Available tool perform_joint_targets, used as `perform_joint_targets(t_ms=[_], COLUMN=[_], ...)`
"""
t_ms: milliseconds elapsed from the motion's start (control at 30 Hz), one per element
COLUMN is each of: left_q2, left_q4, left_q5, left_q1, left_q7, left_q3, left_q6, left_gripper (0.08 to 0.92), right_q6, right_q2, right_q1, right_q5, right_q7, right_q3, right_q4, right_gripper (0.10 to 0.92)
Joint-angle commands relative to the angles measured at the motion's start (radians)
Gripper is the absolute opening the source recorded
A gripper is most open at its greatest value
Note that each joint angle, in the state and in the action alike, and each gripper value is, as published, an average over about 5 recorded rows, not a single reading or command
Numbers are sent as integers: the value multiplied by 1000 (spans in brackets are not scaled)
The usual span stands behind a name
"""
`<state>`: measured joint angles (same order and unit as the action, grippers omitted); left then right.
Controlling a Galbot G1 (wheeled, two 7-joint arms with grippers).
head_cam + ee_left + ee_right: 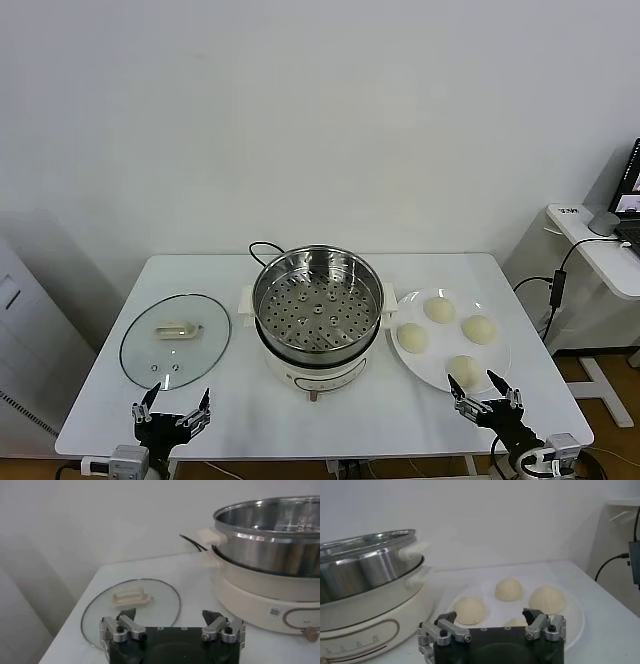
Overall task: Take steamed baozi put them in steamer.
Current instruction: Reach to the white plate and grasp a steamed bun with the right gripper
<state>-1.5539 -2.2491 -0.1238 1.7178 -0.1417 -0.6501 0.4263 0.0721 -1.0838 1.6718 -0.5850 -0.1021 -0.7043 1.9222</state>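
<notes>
Several cream-white steamed baozi (439, 309) lie on a flat white plate (497, 362) right of the steamer (318, 300), a shiny perforated steel basket on a white pot base with nothing in it. My right gripper (473, 385) hovers open at the plate's near edge, just in front of the nearest baozi (463, 370). The right wrist view shows this gripper (490, 615) empty, with baozi (470, 610) beyond its fingers and one partly hidden behind it. My left gripper (178, 400) stands open and empty near the table's front left, before the glass lid (175, 338).
The glass lid (131, 605) with its pale handle lies flat left of the steamer (270, 535). A black cord (262, 247) runs behind the pot. A white side table (600, 250) with a cable stands off the table's right edge.
</notes>
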Motion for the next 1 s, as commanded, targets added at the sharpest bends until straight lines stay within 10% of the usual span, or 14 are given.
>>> perform_joint_targets(t_ms=[33,267,567,1000], left_q2=[0,-5,-17,-28], left_q4=[3,3,-13,-14], left_q5=[-3,-18,-29,-44], left_q1=[0,1,11,5], left_q7=[-1,3,11,11], left_q3=[1,-8,-28,-29], left_q6=[3,4,-2,-5], left_gripper=[823,823,823,823], right_q6=[14,164,177,4], right_q2=[8,151,442,549], right_q1=[-16,-200,-649,-1432], right_q5=[1,150,611,1040], right_q7=[23,-89,-593,-1167], right_q3=[-12,-84,19,696], right_q4=[3,-37,-233,-528], right_gripper=[823,823,823,823])
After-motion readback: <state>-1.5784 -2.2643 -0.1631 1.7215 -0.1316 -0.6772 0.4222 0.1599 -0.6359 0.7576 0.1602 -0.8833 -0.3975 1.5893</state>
